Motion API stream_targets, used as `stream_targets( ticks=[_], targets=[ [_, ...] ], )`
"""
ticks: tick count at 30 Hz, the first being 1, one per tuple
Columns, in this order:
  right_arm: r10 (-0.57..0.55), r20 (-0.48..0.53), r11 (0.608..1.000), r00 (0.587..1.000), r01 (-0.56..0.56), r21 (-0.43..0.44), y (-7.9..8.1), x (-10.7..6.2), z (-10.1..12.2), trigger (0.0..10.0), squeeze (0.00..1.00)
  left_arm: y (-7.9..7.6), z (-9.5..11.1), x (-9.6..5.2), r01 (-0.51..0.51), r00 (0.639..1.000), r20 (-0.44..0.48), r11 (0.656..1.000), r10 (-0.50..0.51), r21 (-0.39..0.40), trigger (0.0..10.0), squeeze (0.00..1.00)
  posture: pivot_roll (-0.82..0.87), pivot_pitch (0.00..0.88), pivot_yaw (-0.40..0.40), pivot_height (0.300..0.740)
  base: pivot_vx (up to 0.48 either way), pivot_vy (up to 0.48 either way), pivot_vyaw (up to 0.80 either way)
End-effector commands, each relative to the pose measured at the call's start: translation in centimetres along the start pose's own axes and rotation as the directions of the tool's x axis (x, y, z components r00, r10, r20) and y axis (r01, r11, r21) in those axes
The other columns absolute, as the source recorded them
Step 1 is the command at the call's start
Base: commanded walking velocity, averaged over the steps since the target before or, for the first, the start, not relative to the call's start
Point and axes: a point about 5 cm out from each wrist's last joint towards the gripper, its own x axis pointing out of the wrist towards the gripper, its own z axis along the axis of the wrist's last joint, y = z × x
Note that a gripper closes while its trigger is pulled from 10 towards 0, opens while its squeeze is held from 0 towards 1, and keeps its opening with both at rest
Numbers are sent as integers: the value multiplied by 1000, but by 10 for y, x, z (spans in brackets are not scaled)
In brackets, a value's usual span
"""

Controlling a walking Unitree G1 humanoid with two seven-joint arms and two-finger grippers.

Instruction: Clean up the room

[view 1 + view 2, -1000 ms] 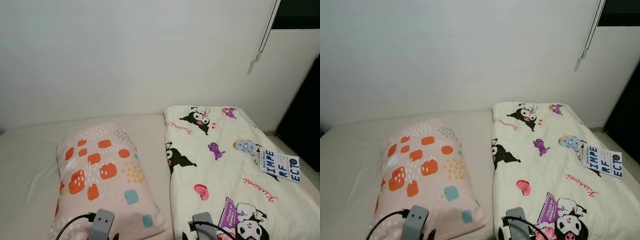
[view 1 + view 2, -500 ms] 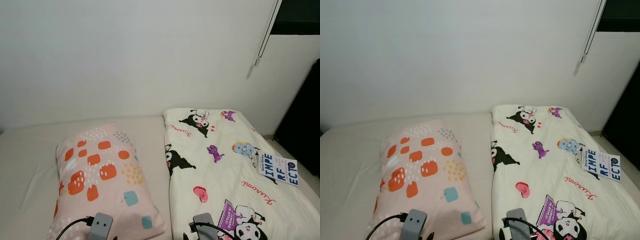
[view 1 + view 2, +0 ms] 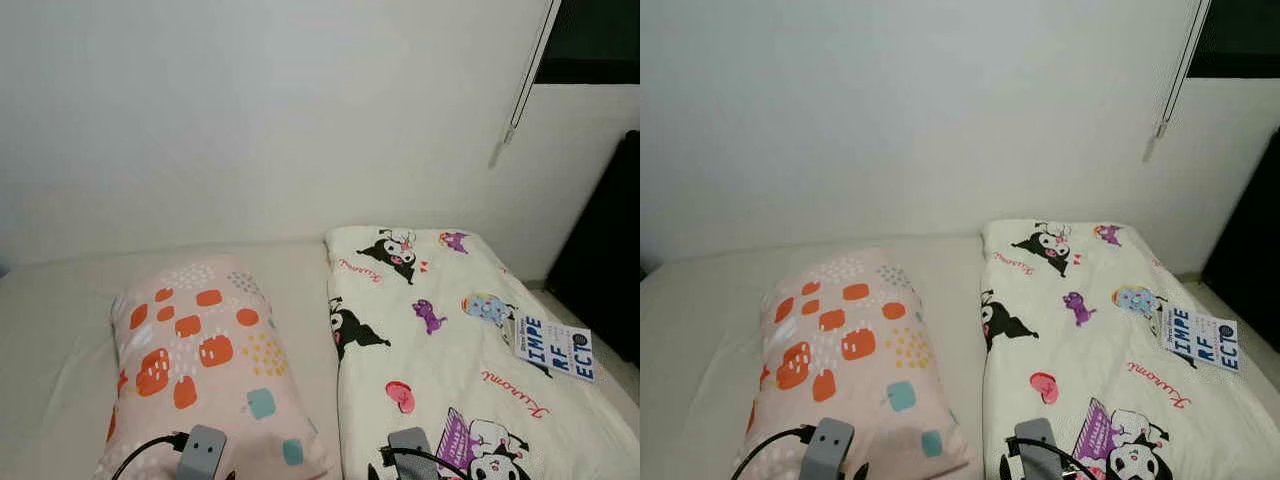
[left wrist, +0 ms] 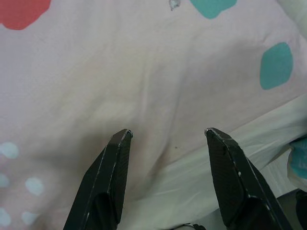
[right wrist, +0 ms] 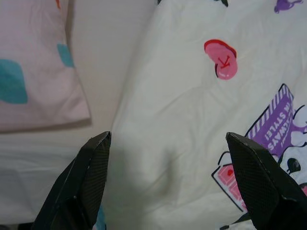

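A pink pillow (image 3: 205, 350) with orange, white and teal blotches lies on the bed's left half. Beside it on the right lies a folded cream blanket (image 3: 440, 340) printed with cartoon figures. A white card with dark blue letters (image 3: 555, 347) rests on the blanket's right side. My left gripper (image 4: 168, 134) hovers open over the pillow's near corner, with nothing between its fingers. Over the blanket's near left edge my right gripper (image 5: 168, 141) is open wide and holds nothing. Both wrists, left wrist (image 3: 202, 455) and right wrist (image 3: 410, 452), show at the bottom of the eye views.
The bed's beige sheet (image 3: 50, 340) runs to the white wall (image 3: 260, 110) behind. A blind cord (image 3: 520, 90) hangs by a dark window at the top right. A black object (image 3: 605, 250) stands right of the bed.
The whole picture has slid down a little, so the camera has tilted up. Pillow, blanket and card lie as before. Both grippers stay low at the bottom edge.
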Motion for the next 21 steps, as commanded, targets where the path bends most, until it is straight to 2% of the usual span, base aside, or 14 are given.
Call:
stream_targets(
  ticks=[1, 5, 12, 21],
  targets=[
    [-6, -8, 1000, 1000, 6, 17, -1, -2, -4, 10000, 0, -1, -2, -2, 1, 1000, 1, 1000, -1, 8, 10000, 0, 40, 0, -34, 740, 0, 0, 0],
    [-6, -4, 1000, 1000, 6, 20, -2, -3, -4, 10000, 0, -1, -2, -2, 3, 1000, 3, 1000, -3, 10, 10000, 0, 41, 0, -31, 740, 0, 0, 0],
    [14, 8, 999, 1000, -14, 40, 0, 2, 3, 10000, 0, 3, 11, 6, 6, 1000, 30, 1000, -6, 20, 10000, 0, 34, 30, -20, 740, 0, 0, 0],
    [-7, -29, 999, 1000, 8, 45, -3, 0, -3, 10000, 0, 3, 10, 6, -9, 1000, 19, 1000, 9, -8, 10000, 0, 29, 51, -18, 740, 0, 0, 0]
  ],
)
